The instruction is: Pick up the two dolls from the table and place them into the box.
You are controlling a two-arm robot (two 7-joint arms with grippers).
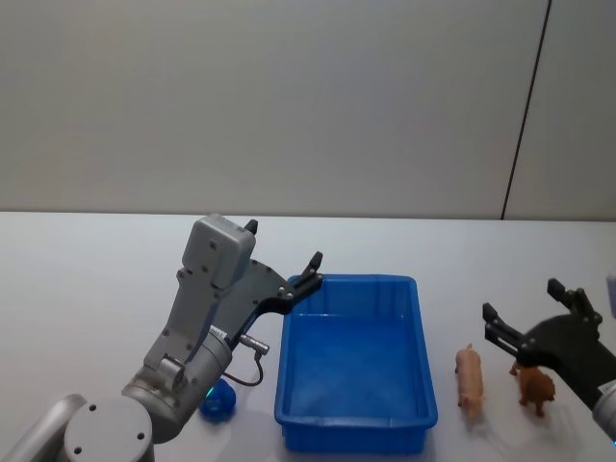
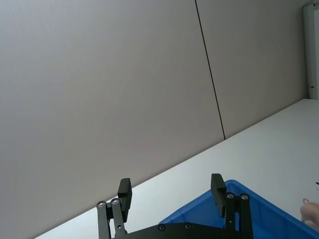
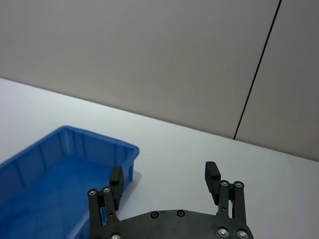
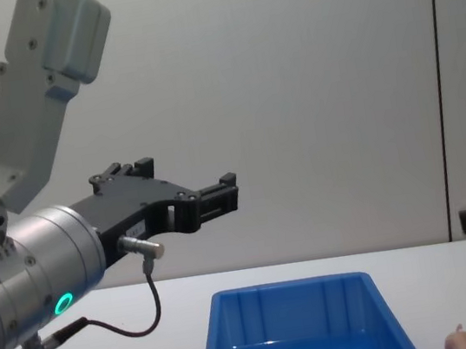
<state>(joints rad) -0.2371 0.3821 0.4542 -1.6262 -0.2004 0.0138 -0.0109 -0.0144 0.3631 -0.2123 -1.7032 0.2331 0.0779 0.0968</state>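
- Left gripper (image 1: 283, 245) held up off the bench (image 1: 96, 289), its fingers (image 2: 124, 188) spread wide with nothing between them; the box (image 1: 356, 281) sits just beyond and below the fingertips, its far left corner nearest them; the chest view shows the fingers (image 4: 227, 181) well above the box rim (image 4: 285, 288)
- Right gripper (image 1: 524, 300) at the box's right side, fingers (image 3: 210, 172) apart and empty; the box's far corner (image 3: 99, 139) lies off to the side of one fingertip
- Pink doll (image 1: 470, 377) on the bench on the near side of the right fingers, between the box wall and the brown doll (image 1: 535, 385); close to the wall, not touching it
- Brown doll on its legs on the bench, beside the right gripper's dark body, nearer the robot than the fingertips
- Both dolls outside the box; the box interior bare
- Blue lump (image 1: 218, 402) on the bench under the left arm, behind the left fingers, by the box's near left corner
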